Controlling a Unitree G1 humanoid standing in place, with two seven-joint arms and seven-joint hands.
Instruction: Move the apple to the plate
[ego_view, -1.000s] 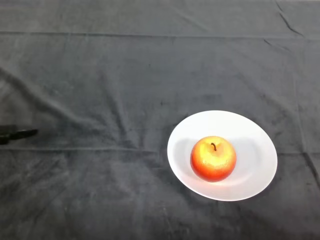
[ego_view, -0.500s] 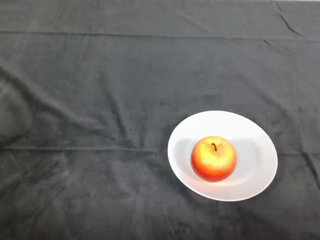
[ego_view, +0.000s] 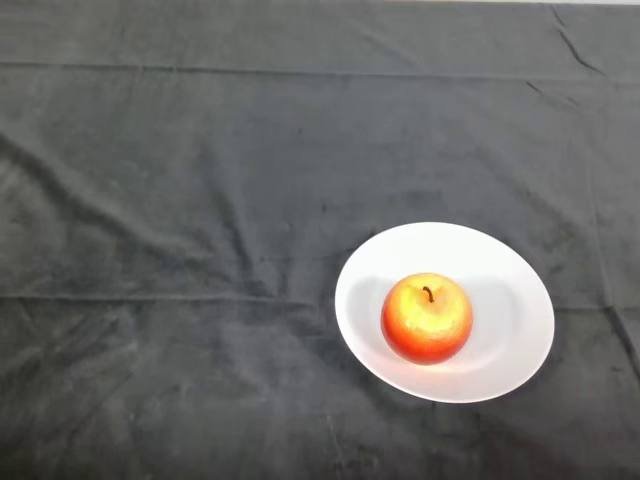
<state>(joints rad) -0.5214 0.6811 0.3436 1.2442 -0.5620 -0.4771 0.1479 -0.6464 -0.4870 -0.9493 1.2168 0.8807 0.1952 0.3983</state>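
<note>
- The apple (ego_view: 427, 318) sits upright, stem up, on the white plate (ego_view: 510, 270), a little toward the plate's near-left part and touching its surface.
- The plate lies on the dark cloth (ego_view: 200, 200) toward the near right of the tabletop, well apart from the left edge.
- A second ago a dark tip of the robot's left hand showed at the left edge of the tabletop; half a second ago it was gone, and no part of the robot shows now.
- Apple and plate have not shifted across the three views.
- Judged from this, the apple has been let go and the arm has drawn back: the task looks complete, with nothing left but to stay clear.
- The hand is out of sight, so whether it is released or clenched cannot be told.
- The apple's underside and the patch of plate beneath it are hidden; the cloth runs past every edge of the view except at the far right, where a pale strip shows, so the tabletop's near and side edges are not visible.
</note>
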